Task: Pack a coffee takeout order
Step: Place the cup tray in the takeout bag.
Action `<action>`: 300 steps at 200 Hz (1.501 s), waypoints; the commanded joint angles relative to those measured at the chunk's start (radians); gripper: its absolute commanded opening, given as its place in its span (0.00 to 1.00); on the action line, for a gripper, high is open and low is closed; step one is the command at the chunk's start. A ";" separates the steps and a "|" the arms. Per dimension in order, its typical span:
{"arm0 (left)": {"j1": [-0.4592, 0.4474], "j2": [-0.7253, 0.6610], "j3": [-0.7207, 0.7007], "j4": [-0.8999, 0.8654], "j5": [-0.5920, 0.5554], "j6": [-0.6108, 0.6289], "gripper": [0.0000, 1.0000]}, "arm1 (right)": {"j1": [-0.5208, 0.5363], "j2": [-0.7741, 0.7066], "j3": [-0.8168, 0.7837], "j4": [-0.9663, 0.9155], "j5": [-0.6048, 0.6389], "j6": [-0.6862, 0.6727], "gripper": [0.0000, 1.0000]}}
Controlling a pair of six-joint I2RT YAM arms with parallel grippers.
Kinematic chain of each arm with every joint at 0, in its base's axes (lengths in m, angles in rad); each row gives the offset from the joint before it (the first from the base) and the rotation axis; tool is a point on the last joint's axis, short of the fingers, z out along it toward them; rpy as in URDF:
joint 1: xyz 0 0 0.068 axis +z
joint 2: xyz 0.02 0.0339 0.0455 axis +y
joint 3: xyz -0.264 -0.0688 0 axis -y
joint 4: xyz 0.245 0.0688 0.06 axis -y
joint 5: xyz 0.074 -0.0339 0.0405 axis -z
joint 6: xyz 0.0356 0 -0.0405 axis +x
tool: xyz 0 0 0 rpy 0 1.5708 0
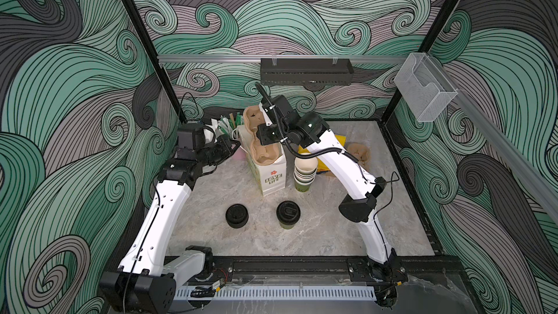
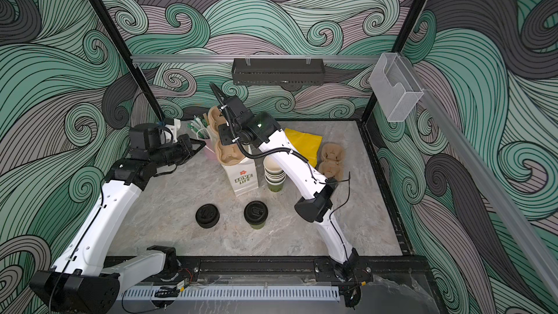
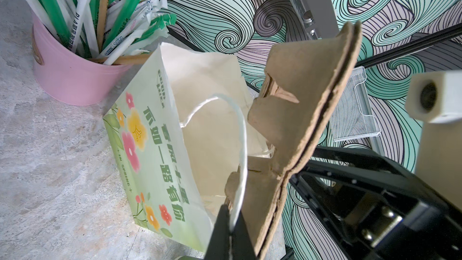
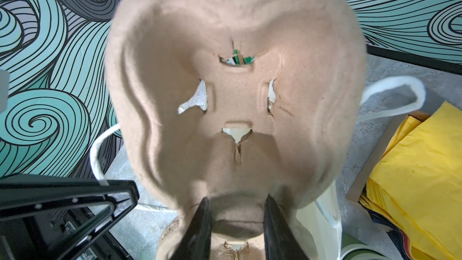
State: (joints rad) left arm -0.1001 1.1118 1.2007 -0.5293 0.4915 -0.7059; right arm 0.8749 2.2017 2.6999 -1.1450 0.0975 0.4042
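While the right gripper (image 4: 237,221) grips the middle ridge of the carrier (image 4: 235,83) between its fingers (image 4: 200,228), the carrier stands tilted. Its lower end is in the open mouth of the bag (image 3: 150,146) and its upper well sticks out above the rim. The left gripper (image 3: 231,228) is pinched shut on the bag's white handle (image 3: 240,131), just beside the carrier's edge.

In a top view the cup (image 1: 288,214), lid on, stands upright near the front of the table (image 1: 211,237), well apart from both grippers. The lids (image 1: 237,215) sit near it on its left. The sheet (image 2: 303,143) lies at the back right, partly under the right arm, and the spare carriers (image 2: 332,161) lie just beside it.

The bag stands mid-table. The cup stack (image 1: 305,172) is just beside its right side, and the pink bucket (image 3: 72,76) of wrapped straws is close at its back left corner, so its flanks are crowded. The table is open in front of the bag as far as the cup and lids, and the front right corner is bare.

The bag's narrow end reads "LOVE LIFE" under a red flower. Its broad side carries painted flowers, green Chinese characters and the small words "IN SPRING +". The print on the straw wrappers is too small to read.
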 commanded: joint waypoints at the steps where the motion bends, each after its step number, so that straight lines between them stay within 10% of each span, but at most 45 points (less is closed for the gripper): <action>1: 0.003 0.008 0.002 0.017 0.027 0.018 0.00 | -0.007 -0.008 0.001 0.026 0.021 0.012 0.24; 300: 0.002 0.045 0.006 0.058 0.065 0.026 0.00 | 0.001 -0.013 -0.098 -0.147 0.085 0.041 0.22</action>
State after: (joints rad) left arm -0.1001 1.1454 1.1923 -0.4988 0.5365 -0.6861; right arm 0.8715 2.2017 2.6072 -1.2369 0.1768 0.4007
